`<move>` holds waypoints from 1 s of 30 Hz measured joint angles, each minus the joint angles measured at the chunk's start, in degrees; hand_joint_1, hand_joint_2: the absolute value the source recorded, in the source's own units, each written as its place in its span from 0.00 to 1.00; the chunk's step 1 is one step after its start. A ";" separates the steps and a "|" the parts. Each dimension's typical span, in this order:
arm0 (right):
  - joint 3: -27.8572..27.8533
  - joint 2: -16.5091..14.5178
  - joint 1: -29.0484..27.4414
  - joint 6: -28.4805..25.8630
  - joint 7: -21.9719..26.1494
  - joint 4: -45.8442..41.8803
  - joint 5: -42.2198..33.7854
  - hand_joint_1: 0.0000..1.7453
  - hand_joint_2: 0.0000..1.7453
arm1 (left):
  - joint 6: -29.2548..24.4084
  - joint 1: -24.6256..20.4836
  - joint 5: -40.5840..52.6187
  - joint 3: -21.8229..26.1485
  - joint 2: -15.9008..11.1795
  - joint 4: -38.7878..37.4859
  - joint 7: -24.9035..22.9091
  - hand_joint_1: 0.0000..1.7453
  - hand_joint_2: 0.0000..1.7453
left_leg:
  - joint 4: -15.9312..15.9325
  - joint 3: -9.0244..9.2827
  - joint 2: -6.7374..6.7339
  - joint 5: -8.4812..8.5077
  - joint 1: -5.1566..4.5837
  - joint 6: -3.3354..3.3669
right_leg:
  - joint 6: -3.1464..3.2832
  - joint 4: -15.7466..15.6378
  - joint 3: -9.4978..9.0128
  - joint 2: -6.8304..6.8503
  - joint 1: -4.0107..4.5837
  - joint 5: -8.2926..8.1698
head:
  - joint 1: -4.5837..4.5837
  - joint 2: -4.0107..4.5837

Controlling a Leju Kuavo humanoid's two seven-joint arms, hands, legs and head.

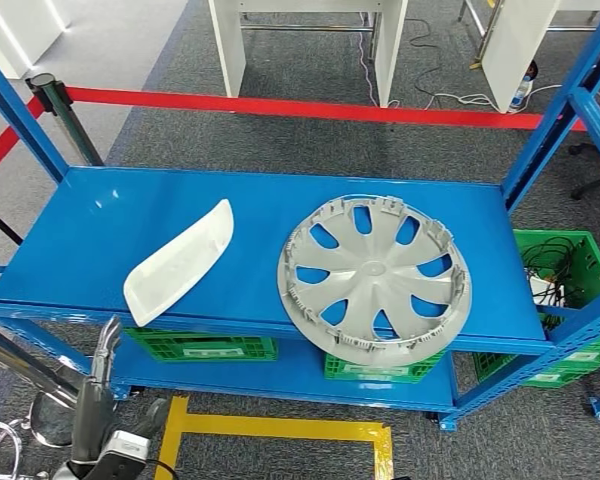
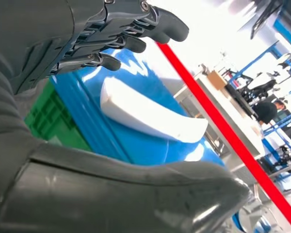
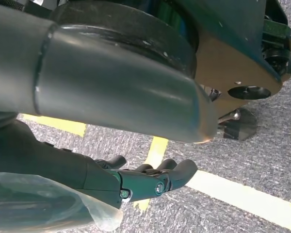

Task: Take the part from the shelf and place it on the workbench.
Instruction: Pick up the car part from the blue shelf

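Lying flat on the blue shelf (image 1: pixel 93 240), the white curved plastic part (image 1: pixel 180 262) sits toward the left half of the deck, one end near the front edge and the other angled back toward the middle. Just beside it to the right, apart from it, a grey wheel cover (image 1: pixel 374 278) lies inner face up with its front rim overhanging the shelf's front edge.

The left hand (image 1: pixel 101 375) rises from below in front of the shelf's left end, higher than the deck and apart from the part. In the left wrist view its dark fingers (image 2: pixel 137 29) and thick thumb are spread wide with nothing between them, and the white part shows in the gap beyond them.

The right hand (image 3: pixel 151 179) hangs over grey carpet crossed by yellow floor tape (image 3: pixel 246 196); its fingers are loosely curled and apart, holding nothing.

Green crates (image 1: pixel 199 347) sit on the lower shelf level, and another green crate (image 1: pixel 576 270) with cables stands to the right of the rack. A red barrier tape (image 1: pixel 282 105) runs across behind the shelf, with white table legs (image 1: pixel 229 45) beyond it.
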State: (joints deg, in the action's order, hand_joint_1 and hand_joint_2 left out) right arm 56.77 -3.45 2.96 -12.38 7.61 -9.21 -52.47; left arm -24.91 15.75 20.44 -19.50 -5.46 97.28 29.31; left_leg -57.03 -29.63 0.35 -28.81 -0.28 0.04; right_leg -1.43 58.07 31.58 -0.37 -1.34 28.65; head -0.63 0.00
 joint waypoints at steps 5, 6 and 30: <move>0.92 0.32 0.04 1.59 -0.69 0.21 0.33 0.00 0.00 | -0.85 -0.05 4.78 2.96 -1.02 1.49 -3.41 0.00 1.00 | -0.03 0.01 0.00 0.00 -0.01 0.00 | 0.00 0.00 0.01 0.00 -0.01 0.00 | 0.00 0.00; 1.07 0.42 0.05 1.75 -0.78 0.27 0.39 0.00 0.00 | -0.85 -0.06 5.54 3.87 -1.28 1.65 -4.04 0.00 1.00 | -0.03 0.01 0.00 0.00 -0.01 0.00 | 0.00 0.00 0.01 -0.01 -0.01 0.00 | 0.00 0.00; 4.08 1.95 0.65 2.72 -2.00 0.53 1.40 0.00 0.00 | 1.30 -3.66 10.40 22.76 -3.52 -2.81 -8.79 0.00 1.00 | -0.08 0.02 0.00 0.01 0.00 -0.01 | 0.00 0.01 0.02 -0.01 0.02 -0.01 | 0.01 0.00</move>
State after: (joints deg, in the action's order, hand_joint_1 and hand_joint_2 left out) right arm 60.85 -1.50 3.61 -9.66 5.62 -8.68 -51.06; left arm -23.62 12.09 30.84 3.27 -8.98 94.47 20.52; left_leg -57.11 -29.61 0.35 -28.80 -0.28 0.04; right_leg -1.43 58.07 31.60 -0.38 -1.32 28.64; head -0.63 0.00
